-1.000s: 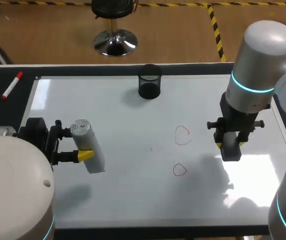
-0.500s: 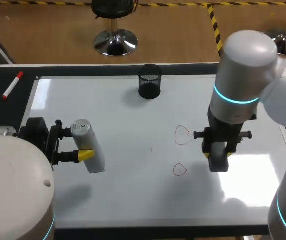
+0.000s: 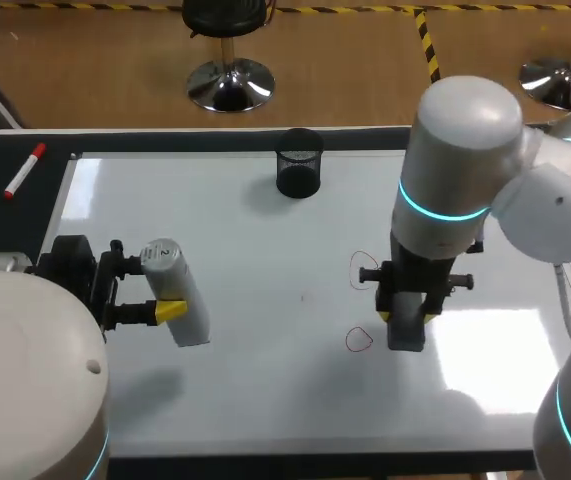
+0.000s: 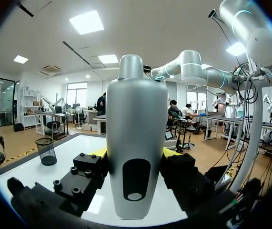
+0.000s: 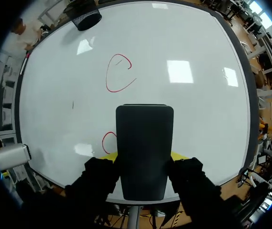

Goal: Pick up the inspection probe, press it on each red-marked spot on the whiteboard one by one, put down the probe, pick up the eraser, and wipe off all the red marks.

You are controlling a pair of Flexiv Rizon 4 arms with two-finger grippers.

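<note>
Two red marks on the whiteboard (image 3: 265, 380): far mark (image 3: 365, 270) and near mark (image 3: 359, 340). Right fingers (image 5: 178, 156) are clamped on the black eraser (image 5: 144, 138), just right of the near mark; board contact unclear. Left fingers (image 3: 170, 312) are clamped on the grey probe (image 3: 177, 290), board's left side. Mesh cup (image 3: 299, 162) sits at the far edge.

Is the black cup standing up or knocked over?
Standing up: the black cup sits on its base on the whiteboard, with its open mouth facing up.
</note>
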